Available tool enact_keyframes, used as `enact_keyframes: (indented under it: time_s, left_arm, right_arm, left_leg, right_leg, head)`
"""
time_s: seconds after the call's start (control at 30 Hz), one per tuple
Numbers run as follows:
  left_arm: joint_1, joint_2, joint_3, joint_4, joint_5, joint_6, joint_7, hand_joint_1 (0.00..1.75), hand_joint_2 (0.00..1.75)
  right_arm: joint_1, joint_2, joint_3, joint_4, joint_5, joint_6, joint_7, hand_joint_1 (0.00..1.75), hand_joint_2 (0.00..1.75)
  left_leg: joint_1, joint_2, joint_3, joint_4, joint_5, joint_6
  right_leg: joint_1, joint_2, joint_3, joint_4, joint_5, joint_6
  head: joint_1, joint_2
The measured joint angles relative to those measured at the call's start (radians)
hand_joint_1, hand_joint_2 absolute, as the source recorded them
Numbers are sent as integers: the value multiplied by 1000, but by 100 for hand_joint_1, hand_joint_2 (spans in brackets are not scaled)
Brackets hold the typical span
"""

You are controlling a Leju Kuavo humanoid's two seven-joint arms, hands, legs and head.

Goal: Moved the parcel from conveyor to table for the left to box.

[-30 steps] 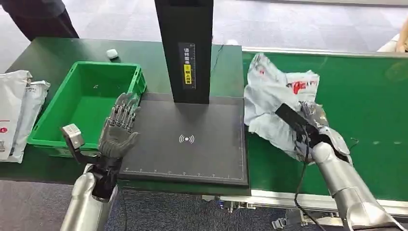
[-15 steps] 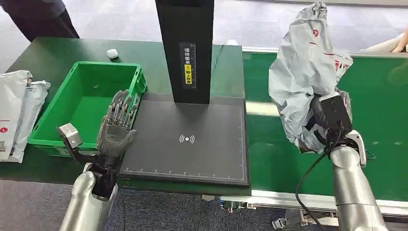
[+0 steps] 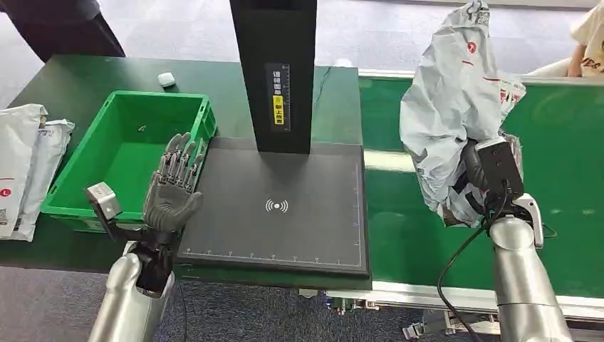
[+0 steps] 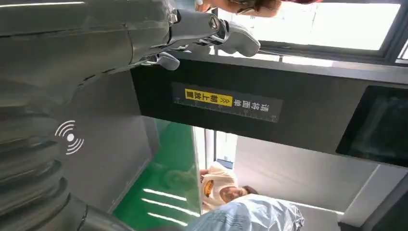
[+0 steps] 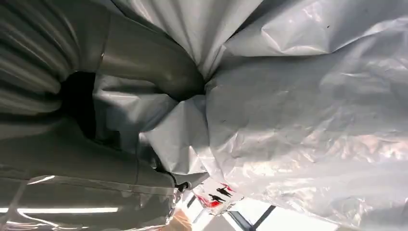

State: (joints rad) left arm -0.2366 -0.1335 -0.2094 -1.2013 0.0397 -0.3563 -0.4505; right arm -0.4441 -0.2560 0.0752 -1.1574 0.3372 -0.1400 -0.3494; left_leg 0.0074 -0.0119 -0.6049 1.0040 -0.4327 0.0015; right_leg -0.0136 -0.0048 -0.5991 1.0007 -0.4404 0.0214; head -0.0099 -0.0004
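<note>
My right hand [image 3: 481, 182] grips a crumpled grey plastic parcel [image 3: 456, 107] and holds it upright above the green conveyor belt [image 3: 563, 164]. In the right wrist view my thumb [image 5: 149, 65] presses into the parcel's wrinkled film [image 5: 298, 110]. My left hand [image 3: 173, 189] hovers open, fingers spread, at the left edge of the black scanner pad [image 3: 281, 206], beside the green box [image 3: 132, 153]. The left wrist view looks past my fingers [image 4: 211, 29] at the pad [image 4: 96, 130] and the parcel [image 4: 250, 216] far off.
A black scanner post [image 3: 274, 71] rises from the back of the pad. White mailer bags [image 3: 25, 164] lie left of the green box. A small white object [image 3: 166, 79] sits on the table behind it. People stand at the far left [image 3: 57, 25] and far right [image 3: 587, 35].
My right hand has lifted the parcel off the belt, from lying flat to hanging upright. In the last half second it barely moved. The left hand stayed put.
</note>
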Motion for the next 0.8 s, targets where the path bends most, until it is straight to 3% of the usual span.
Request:
enact_keyframes:
  time_s: [0.2,0.27,0.33,0.4,0.5,0.7,0.8]
  left_arm:
    - [0,0,0,0,0,0,0,0,175]
    - [-8,0,-2,4,7,-22,-26,0,175]
    - [-47,0,-8,30,22,-32,-47,0,175]
    - [-84,0,-17,51,26,-35,-53,0,175]
    - [-103,-1,-26,65,33,-36,-55,0,175]
    - [-103,3,-27,83,33,-35,-55,0,175]
    - [-103,3,-27,84,31,-29,-55,0,175]
  right_arm:
    - [1,1,0,0,0,0,0,175,175]
    - [-5,1,13,-28,89,90,-80,175,175]
    - [-51,22,110,-83,241,199,-192,175,175]
    - [-94,36,276,-111,269,210,-161,175,175]
    - [-113,39,441,-143,254,201,-156,175,175]
    - [-130,27,548,-158,245,194,-163,175,175]
    - [-151,18,587,-152,255,249,-135,175,175]
  left_leg:
    - [0,0,0,0,0,0]
    - [0,-1,-4,-1,0,0]
    - [-1,4,-3,-1,1,-2]
    - [-1,10,2,0,0,-3]
    - [-1,3,0,-1,2,-4]
    - [1,4,0,-1,2,-4]
    - [0,4,-1,-1,2,-3]
  right_leg:
    - [0,0,0,0,0,0]
    - [0,0,0,2,0,0]
    - [1,4,-4,3,2,-2]
    - [1,11,-4,3,2,-3]
    - [1,2,-3,3,1,-4]
    - [0,4,-3,3,1,-4]
    - [0,4,-3,3,1,-3]
  head:
    - [0,0]
    - [1,0]
    - [1,0]
    - [0,0]
    - [0,0]
    - [0,0]
    - [0,0]
